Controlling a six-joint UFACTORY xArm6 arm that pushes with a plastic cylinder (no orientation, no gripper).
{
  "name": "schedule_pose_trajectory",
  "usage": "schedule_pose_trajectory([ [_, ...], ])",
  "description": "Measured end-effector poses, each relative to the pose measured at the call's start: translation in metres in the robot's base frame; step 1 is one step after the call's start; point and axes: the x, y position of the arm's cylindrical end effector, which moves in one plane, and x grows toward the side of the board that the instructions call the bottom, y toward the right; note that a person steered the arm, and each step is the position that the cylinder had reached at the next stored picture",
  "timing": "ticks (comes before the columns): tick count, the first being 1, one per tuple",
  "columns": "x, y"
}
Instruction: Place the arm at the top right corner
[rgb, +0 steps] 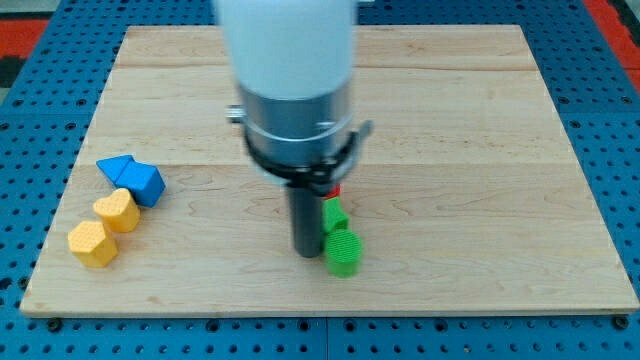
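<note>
Camera view looks down on a pale wooden board (480, 120) with fine straight grain, lying on a blue perforated metal surface (30, 90). From the view's top a blurred white cylinder with a grey metal collar (295, 110) and a black ring descends into my straight dark rod, whose tip (308, 252) rests on the wood near the middle of the board's bottom edge; there are no jaws to be apart or together, only this rod. Touching the tip on the view's right is a ribbed green plastic round block (344, 251), with a second green block (335, 214) just behind it and a sliver of red block (334, 190) mostly hidden by the rod. Near the bottom left corner, two faceted blue blocks (132, 178) sit beside a yellow heart block and a yellow hexagonal block. The top right corner (520, 35) shows only bare wood, well apart from the tip.
</note>
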Motion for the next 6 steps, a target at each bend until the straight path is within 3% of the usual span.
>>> schedule_pose_trajectory([
  [1,-0.005,0.028],
  [3,-0.104,-0.043],
  [5,-0.047,-0.083],
  [6,-0.06,-0.032],
])
